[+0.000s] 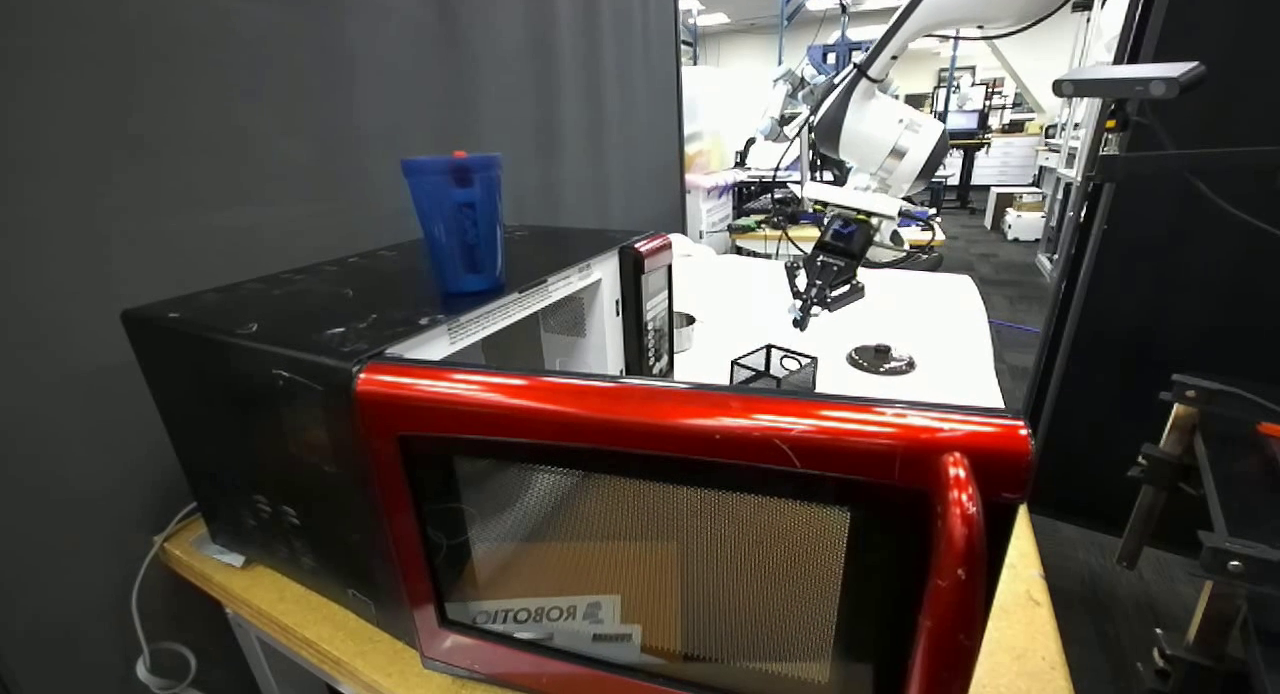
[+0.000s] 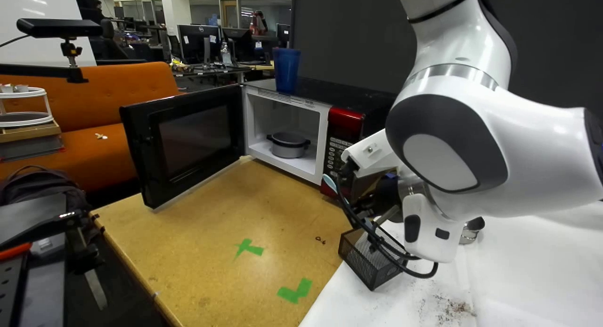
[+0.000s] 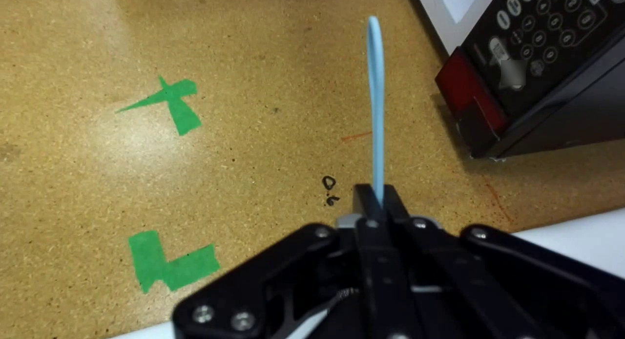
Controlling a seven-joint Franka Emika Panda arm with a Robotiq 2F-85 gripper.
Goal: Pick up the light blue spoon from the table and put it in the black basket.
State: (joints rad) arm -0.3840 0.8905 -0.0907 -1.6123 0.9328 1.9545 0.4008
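Gripper (image 3: 376, 197), jaws pinched together on one spoon (image 3: 378, 109), light blue (aloft, outside the basket (image 2: 360, 260)); table (image 1: 930, 314), white, bearing basket and lid (image 1: 880, 362); microwave (image 2: 346, 123), door wide, pot (image 2: 288, 151) inside, cup (image 2: 286, 70) atop; orange couch (image 2: 94, 98) beyond.

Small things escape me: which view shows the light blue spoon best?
The wrist view: the light blue spoon juts out plainly. In an exterior view, only one end shows; at the gripper in an exterior view, I can't discern it.

Spoon (image 3: 378, 109) smooth, plastic-looking; basket (image 2: 360, 263) metal-looking mesh; microwave door (image 1: 690, 534) glossy; workbench (image 3: 259, 153) speckled wood board.
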